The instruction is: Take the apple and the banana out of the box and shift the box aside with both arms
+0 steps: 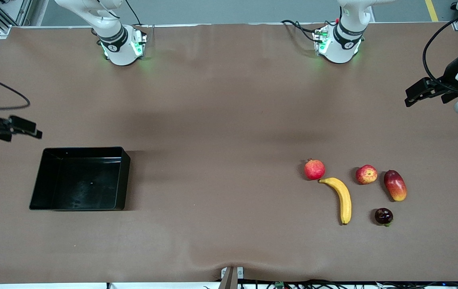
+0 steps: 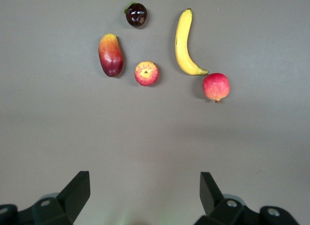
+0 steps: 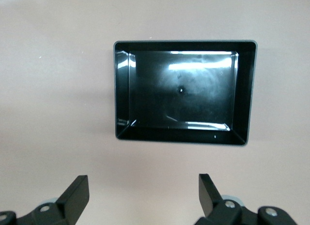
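A: Left gripper (image 1: pixel 409 100) spread wide, holding nothing, up over the table's edge at the left arm's end. Right gripper (image 1: pixel 36 133) likewise wide and empty, over bare table at the right arm's end, just above the box (image 1: pixel 121 176).

B: And the box?

A: Empty, flat on the table (image 1: pixel 221 120), open side up, well apart from all fruit. Long axis along the table's length.

B: Fruit?

A: Out already. Apple (image 1: pixel 366 174) on the table toward the left arm's end, between pomegranate (image 1: pixel 314 169) and mango (image 1: pixel 395 185). Banana (image 1: pixel 342 198) just beside the pomegranate, long axis running toward the front camera, one tip nearly touching the pomegranate, the other pointing at the camera. Dark plum-like fruit (image 1: pixel 384 216) nearest the camera.

B: Left to do?

A: Seemingly nothing. Fruit removed, box set aside, both arms clear, the left waiting, the right moving.
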Robot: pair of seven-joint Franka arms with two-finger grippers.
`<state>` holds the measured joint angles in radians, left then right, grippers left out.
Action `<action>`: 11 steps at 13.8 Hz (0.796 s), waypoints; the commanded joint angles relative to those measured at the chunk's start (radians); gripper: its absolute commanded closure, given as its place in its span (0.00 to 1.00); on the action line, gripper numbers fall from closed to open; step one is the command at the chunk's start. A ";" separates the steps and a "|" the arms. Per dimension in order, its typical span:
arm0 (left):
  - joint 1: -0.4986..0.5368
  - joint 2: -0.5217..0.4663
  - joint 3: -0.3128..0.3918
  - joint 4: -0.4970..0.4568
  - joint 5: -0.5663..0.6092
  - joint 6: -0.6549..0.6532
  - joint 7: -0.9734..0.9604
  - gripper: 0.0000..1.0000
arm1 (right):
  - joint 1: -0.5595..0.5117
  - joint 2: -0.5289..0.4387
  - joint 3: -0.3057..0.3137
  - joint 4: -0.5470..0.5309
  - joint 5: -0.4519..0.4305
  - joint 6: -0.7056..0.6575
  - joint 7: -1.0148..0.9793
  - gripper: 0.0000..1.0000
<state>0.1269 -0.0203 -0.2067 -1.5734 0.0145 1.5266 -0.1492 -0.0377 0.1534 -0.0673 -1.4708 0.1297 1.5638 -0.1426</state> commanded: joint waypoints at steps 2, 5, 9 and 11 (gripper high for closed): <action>-0.003 0.006 -0.003 0.018 -0.013 -0.020 0.013 0.00 | 0.021 -0.075 -0.006 -0.029 -0.016 -0.082 0.062 0.00; 0.008 0.006 -0.005 0.019 -0.016 -0.020 0.017 0.00 | 0.053 -0.098 -0.003 -0.036 -0.079 -0.088 0.097 0.00; 0.007 0.006 -0.005 0.018 -0.014 -0.020 0.017 0.00 | 0.053 -0.110 -0.003 -0.054 -0.085 -0.090 0.098 0.00; 0.008 0.006 -0.005 0.018 -0.014 -0.020 0.017 0.00 | 0.052 -0.121 -0.003 -0.048 -0.085 -0.108 0.103 0.00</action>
<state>0.1266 -0.0196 -0.2082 -1.5734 0.0145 1.5264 -0.1477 0.0065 0.0734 -0.0682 -1.4948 0.0565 1.4698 -0.0630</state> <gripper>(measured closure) 0.000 0.000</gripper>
